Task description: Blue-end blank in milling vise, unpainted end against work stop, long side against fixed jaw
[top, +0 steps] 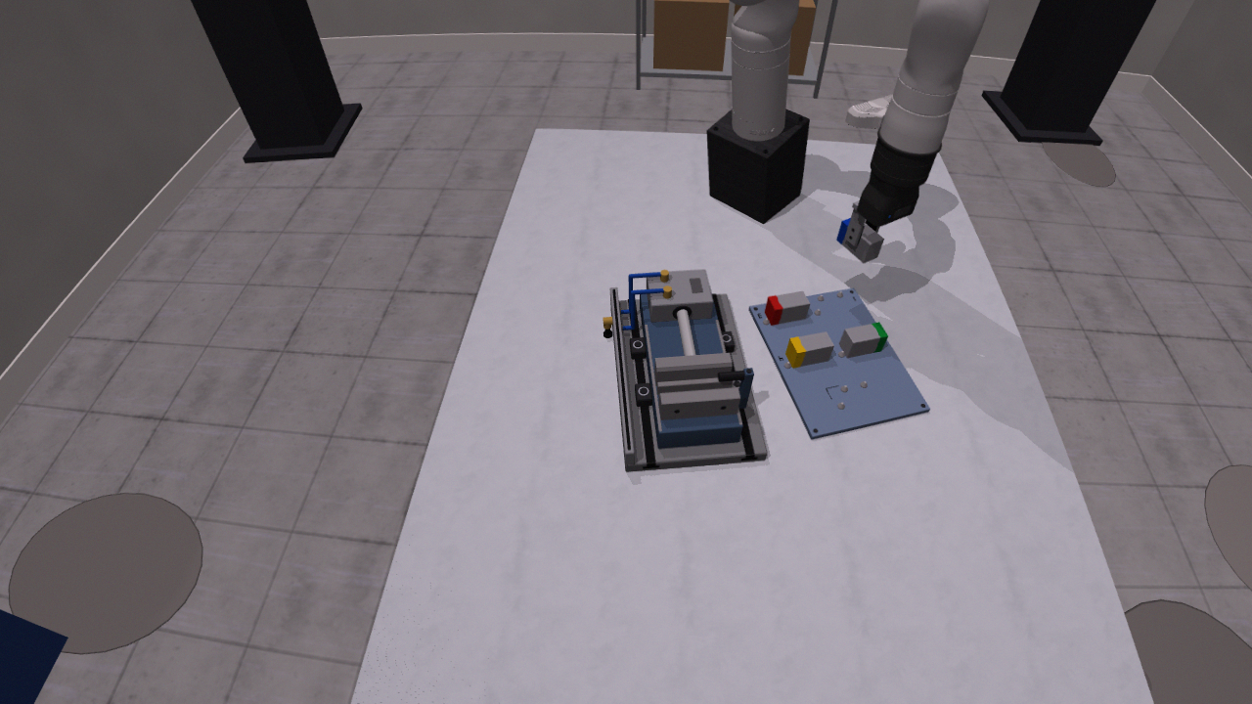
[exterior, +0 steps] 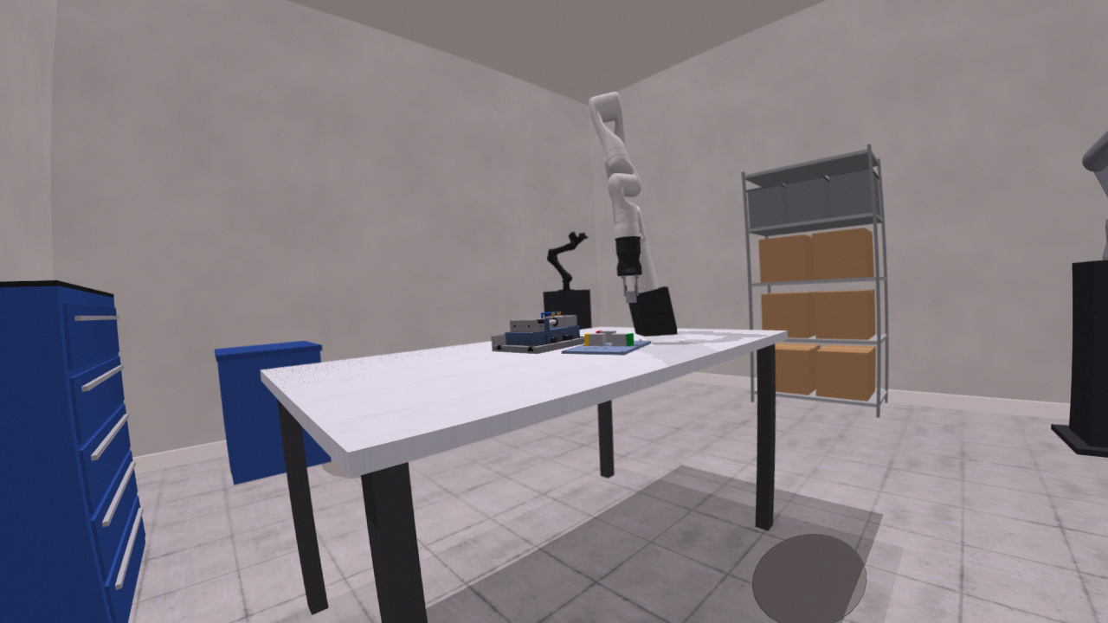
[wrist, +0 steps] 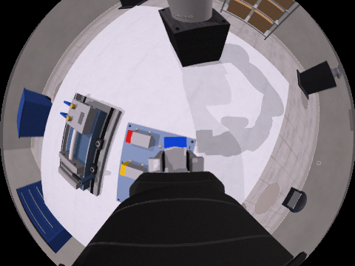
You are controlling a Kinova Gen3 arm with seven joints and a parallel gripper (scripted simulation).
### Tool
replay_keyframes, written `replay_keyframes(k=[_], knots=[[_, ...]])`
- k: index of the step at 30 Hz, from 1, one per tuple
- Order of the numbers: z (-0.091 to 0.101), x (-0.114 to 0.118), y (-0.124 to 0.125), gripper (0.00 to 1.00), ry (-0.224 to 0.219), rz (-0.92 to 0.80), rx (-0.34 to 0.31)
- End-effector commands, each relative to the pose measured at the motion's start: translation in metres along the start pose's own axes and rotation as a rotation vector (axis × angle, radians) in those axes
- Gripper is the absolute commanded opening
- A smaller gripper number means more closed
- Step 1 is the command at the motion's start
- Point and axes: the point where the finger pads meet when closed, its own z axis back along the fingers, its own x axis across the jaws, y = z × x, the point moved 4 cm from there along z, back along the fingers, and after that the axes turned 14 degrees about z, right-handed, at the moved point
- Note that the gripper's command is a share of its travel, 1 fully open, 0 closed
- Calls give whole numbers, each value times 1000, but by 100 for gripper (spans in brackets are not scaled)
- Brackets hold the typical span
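Note:
My gripper is shut on the blue-ended blank and holds it in the air over the table, just beyond the far end of the blue plate. The blank's blue end points left, towards the vise side. The milling vise stands left of the plate, its jaws empty. The blue hoses are at its far end; the fixed jaw is the near block. The work stop sticks in from the right side.
On the plate lie a red-ended blank, a yellow-ended blank and a green-ended blank. The arm's black base stands at the table's far end. A shelf with boxes stands beyond.

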Motion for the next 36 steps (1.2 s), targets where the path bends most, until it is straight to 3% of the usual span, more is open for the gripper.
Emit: replay_keyframes(k=[1,36], knots=[[0,-1,0,0,0,38,1],[0,0,-2,0,0,430,-8]])
